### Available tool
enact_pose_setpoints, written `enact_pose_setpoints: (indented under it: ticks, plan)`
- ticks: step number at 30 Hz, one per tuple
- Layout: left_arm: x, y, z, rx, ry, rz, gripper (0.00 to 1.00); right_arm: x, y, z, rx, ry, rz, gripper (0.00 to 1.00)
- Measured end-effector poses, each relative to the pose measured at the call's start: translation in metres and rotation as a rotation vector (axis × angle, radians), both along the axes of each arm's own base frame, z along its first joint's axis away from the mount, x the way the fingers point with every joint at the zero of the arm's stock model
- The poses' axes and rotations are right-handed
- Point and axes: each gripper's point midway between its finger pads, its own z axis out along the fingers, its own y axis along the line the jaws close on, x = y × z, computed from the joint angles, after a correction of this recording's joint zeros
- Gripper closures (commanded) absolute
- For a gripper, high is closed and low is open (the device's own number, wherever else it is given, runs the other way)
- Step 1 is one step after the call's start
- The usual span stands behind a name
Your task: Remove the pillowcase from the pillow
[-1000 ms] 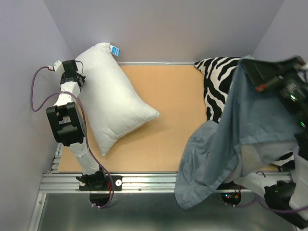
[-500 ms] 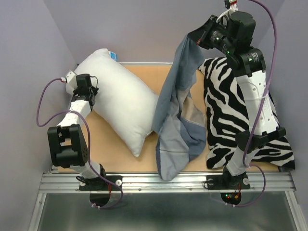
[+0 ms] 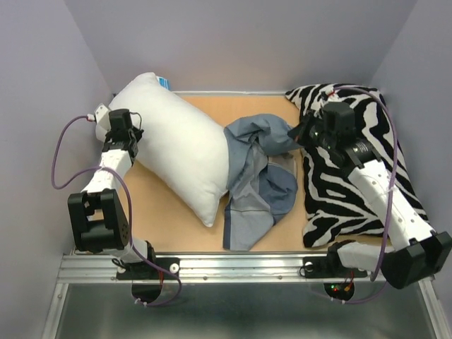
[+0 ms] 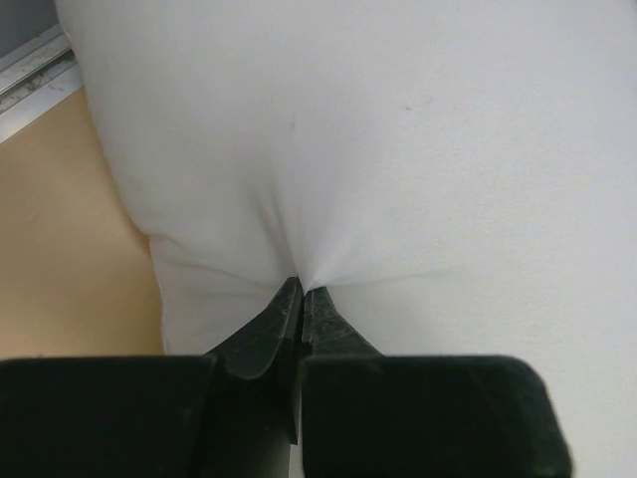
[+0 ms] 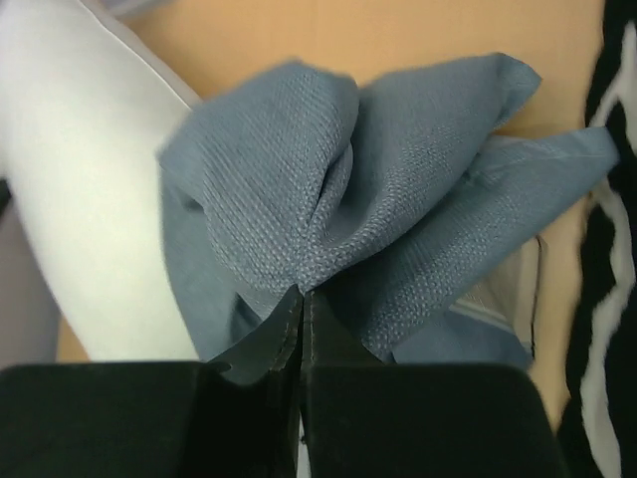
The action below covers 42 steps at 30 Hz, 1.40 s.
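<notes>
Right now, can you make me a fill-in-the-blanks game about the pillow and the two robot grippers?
1. The left gripper pinches the plain ____ pillow.
2. The right gripper is shut on the blue-grey pillowcase, which lies between the pillow and the ____-print cushion.
3. The pillow lies ____ the pillowcase, not inside it.
Missing words: white; zebra; outside.

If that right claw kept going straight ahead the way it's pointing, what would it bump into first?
The right gripper is shut on the bunched pillowcase, so it would press into that cloth first. Beyond the bunch, depth is hard to judge.
</notes>
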Motion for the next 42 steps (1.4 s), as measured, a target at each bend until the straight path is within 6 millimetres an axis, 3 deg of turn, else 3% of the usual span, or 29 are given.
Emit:
enact_pose_setpoints:
  ticks: [2,5,6,10,12,13,15,16,17,19,20,24,27,30,35,42]
  plan:
    - [0.001,-0.001,0.008,-0.001,-0.015,-0.004,0.91,-0.027,-0.013,-0.047,-0.026,0.069,-0.023,1.00]
    - [0.001,-0.003,0.019,-0.006,-0.033,-0.016,0.88,-0.059,-0.034,-0.080,-0.066,0.116,-0.076,0.99]
    - [0.000,-0.004,0.020,-0.007,-0.033,-0.018,0.83,-0.068,-0.044,-0.080,-0.082,0.110,-0.104,1.00]
    - [-0.003,-0.009,0.020,-0.020,-0.026,-0.045,0.66,-0.082,-0.060,-0.036,-0.078,-0.025,-0.144,0.93]
    - [-0.004,-0.015,0.021,-0.027,-0.025,-0.075,0.60,-0.081,-0.060,-0.018,-0.071,-0.069,-0.139,0.77]
    - [-0.004,-0.019,0.023,-0.030,-0.026,-0.094,0.47,-0.078,-0.057,-0.015,-0.073,-0.079,-0.124,0.50]
    - [-0.007,-0.029,0.030,-0.022,-0.034,-0.139,0.46,-0.074,-0.052,-0.027,-0.086,-0.045,-0.104,0.30]
    - [-0.009,-0.035,0.035,-0.019,-0.042,-0.161,0.25,-0.072,-0.050,-0.035,-0.097,-0.026,-0.093,0.17]
    - [-0.014,-0.044,0.044,-0.012,-0.054,-0.196,0.16,-0.070,-0.049,-0.045,-0.110,0.000,-0.086,0.00]
    - [-0.025,-0.064,0.069,0.017,-0.102,-0.271,0.14,-0.070,-0.048,-0.065,-0.133,0.059,-0.074,0.00]
    - [-0.030,-0.073,0.080,0.028,-0.127,-0.301,0.06,-0.072,-0.048,-0.069,-0.143,0.074,-0.067,0.00]
    - [-0.060,-0.116,0.126,0.079,-0.233,-0.450,0.04,-0.074,-0.044,-0.063,-0.129,0.062,-0.044,0.00]
    - [-0.083,-0.142,0.144,0.102,-0.273,-0.555,0.02,-0.071,-0.036,-0.054,-0.111,0.056,-0.012,0.00]
    - [-0.103,-0.152,0.157,0.119,-0.305,-0.618,0.01,-0.059,-0.032,-0.047,-0.107,0.052,-0.008,0.00]
    - [-0.132,-0.151,0.178,0.156,-0.370,-0.658,0.01,-0.050,-0.028,-0.046,-0.111,0.064,-0.008,0.00]
    - [-0.149,-0.153,0.181,0.177,-0.391,-0.712,0.01,-0.051,-0.039,-0.032,-0.146,0.058,-0.047,0.00]
